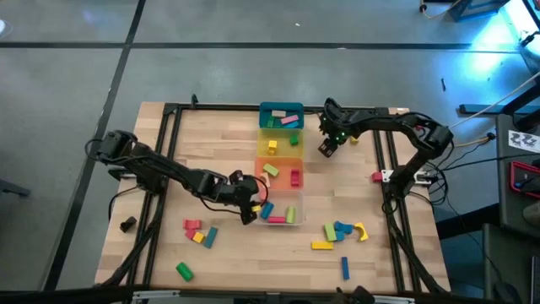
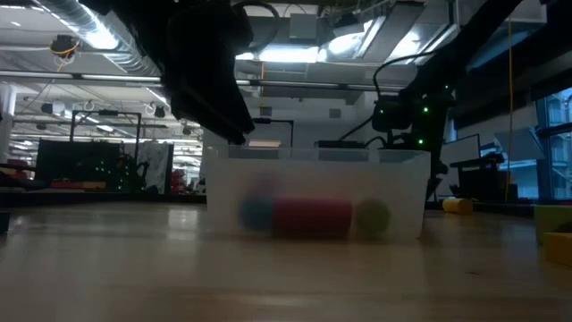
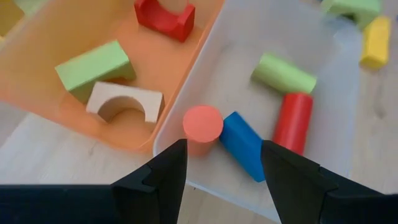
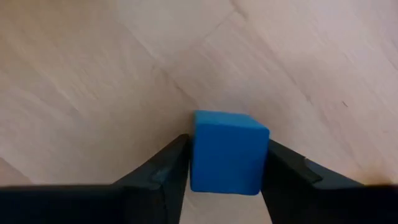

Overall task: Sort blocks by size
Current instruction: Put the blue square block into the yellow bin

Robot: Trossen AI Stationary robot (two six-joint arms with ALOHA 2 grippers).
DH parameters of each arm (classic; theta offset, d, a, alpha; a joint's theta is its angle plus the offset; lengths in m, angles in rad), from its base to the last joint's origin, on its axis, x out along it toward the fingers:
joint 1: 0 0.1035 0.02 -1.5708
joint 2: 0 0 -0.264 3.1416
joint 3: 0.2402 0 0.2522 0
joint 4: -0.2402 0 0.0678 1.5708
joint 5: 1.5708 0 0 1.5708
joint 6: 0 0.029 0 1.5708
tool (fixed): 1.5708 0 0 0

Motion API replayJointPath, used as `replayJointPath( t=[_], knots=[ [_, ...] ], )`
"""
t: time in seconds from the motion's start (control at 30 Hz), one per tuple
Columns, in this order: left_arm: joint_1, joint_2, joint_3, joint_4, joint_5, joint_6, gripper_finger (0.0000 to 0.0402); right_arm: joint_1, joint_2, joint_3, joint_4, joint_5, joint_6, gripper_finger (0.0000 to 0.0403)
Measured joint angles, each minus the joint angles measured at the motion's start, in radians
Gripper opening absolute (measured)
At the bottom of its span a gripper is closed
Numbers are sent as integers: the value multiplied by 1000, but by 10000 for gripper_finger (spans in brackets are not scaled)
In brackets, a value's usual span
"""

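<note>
My left gripper (image 1: 250, 208) (image 3: 222, 163) is open and empty over the near-left corner of the clear bin (image 1: 294, 218). In the bin lie a salmon cylinder standing on end (image 3: 203, 123), a blue block (image 3: 244, 144), a red cylinder (image 3: 293, 122) and a green cylinder (image 3: 283, 73). My right gripper (image 1: 327, 145) (image 4: 225, 163) is shut on a blue cube (image 4: 227, 152) to the right of the yellow bin (image 1: 268, 138). Loose blocks lie at the near left (image 1: 199, 233) and the near right (image 1: 339, 231). My right gripper pinches the blue cube by two opposite side faces (image 4: 198, 155) between its two fingers. The fingers point down at the wooden table. The cube sits square between them. I cannot tell whether it is clear of the table.
Four bins stand in a column: teal (image 1: 263, 110) farthest, then yellow, orange (image 1: 260, 160), clear nearest. The orange bin holds a green block (image 3: 94, 66), a tan arch (image 3: 123, 103) and a red arch (image 3: 164, 16). A pink block (image 1: 376, 176) lies at the right rail.
</note>
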Motion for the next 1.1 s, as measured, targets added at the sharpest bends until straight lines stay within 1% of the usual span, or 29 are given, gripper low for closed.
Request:
replayJointPath(
  t=[0.1,0.3,0.43,0.53,0.67,0.77,0.87,0.97,1.1],
  knots=[
    [0,-40,0,0,0,5,188,0,-1,7,6,-6,-20,135],
    [0,-152,0,-25,0,63,188,1,-1,98,-79,-25,-19,135],
    [0,-225,0,-100,0,70,188,1,-2,200,-173,-113,-19,135],
    [0,-272,1,-168,0,46,188,1,-2,271,-215,-212,-19,135],
    [-3,-322,1,-280,0,39,188,29,-3,329,-198,-353,-18,135],
    [-4,-354,1,-374,1,-3,188,80,-3,335,-138,-402,-18,135],
    [-4,-383,1,-470,3,-66,188,143,-2,335,-83,-390,-18,135],
    [-4,-396,1,-544,4,-131,188,205,0,335,-20,-338,-19,135],
    [-4,-395,0,-593,5,-160,188,271,0,335,44,-266,-22,135]
  ],
)
